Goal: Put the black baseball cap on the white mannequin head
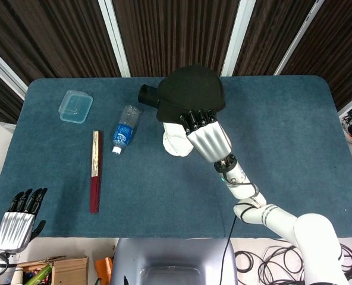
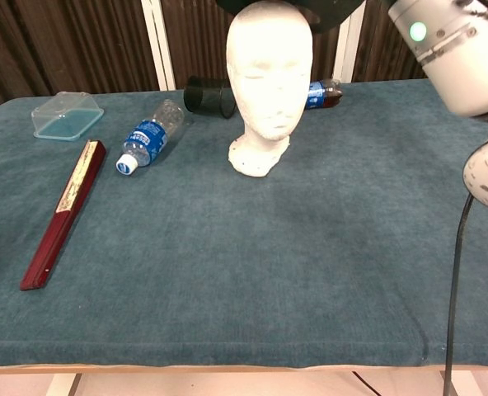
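The white mannequin head (image 2: 268, 82) stands upright at the table's far middle; in the head view only its lower part (image 1: 175, 142) shows. The black baseball cap (image 1: 191, 94) hangs over the top of the head, covering it from above. In the chest view only the cap's lower edge (image 2: 330, 14) shows at the top of the frame. My right hand (image 1: 206, 135) grips the cap's near edge, its fingers curled over it. My left hand (image 1: 18, 217) hangs off the table's near left corner, holding nothing, its fingers straight.
A black cup (image 1: 148, 95) lies behind the mannequin head, with a small cola bottle (image 2: 323, 92) to its right. A water bottle (image 1: 123, 129), a closed red fan (image 1: 95, 171) and a clear lidded box (image 1: 75, 106) lie on the left half. My right forearm (image 2: 454, 49) crosses the upper right.
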`<state>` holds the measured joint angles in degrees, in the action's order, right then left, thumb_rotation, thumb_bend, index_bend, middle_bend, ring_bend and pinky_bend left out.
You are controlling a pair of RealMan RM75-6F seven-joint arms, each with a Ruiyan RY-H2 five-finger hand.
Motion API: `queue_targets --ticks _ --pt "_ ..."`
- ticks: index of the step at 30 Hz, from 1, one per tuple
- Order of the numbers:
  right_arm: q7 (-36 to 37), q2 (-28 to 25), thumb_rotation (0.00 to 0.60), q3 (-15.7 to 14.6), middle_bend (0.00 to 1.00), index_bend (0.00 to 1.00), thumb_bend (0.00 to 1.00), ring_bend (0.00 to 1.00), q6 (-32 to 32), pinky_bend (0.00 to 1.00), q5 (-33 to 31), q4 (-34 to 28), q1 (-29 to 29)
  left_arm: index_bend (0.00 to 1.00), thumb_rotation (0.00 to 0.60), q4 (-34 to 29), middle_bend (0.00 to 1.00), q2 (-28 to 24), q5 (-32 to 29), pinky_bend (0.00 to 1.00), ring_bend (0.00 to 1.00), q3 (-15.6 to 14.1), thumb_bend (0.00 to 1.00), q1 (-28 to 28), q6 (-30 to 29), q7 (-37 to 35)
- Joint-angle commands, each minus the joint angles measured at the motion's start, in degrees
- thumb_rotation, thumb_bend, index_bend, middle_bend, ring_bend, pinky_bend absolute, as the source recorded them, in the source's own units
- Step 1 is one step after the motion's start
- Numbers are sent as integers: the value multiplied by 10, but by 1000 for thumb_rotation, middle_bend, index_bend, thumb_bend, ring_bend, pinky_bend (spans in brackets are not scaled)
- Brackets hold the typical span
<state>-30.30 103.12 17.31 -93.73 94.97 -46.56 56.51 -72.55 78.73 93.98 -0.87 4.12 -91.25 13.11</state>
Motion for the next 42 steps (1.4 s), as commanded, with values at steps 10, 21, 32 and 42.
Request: queue_targets --ticks 10,21,32,42 --pt "62 28 600 -78 703 1000 438 735 -5 928 23 34 -60 0 600 5 167 2 -1 176 126 0 270 3 6 -5" --pt "126 58 600 -100 631 768 436 647 -6 891 22 87 -94 0 600 3 168 1 -6 176 126 2 272 7 16 -4" --pt "108 33 600 -79 231 7 239 267 72 556 -30 9 -105 0 600 6 168 0 -9 176 126 3 273 7 17 -9" --pt "61 -64 600 -89 82 0 133 117 68 383 -43 -155 -162 0 600 9 167 1 -9 176 126 2 272 1 7 -13"
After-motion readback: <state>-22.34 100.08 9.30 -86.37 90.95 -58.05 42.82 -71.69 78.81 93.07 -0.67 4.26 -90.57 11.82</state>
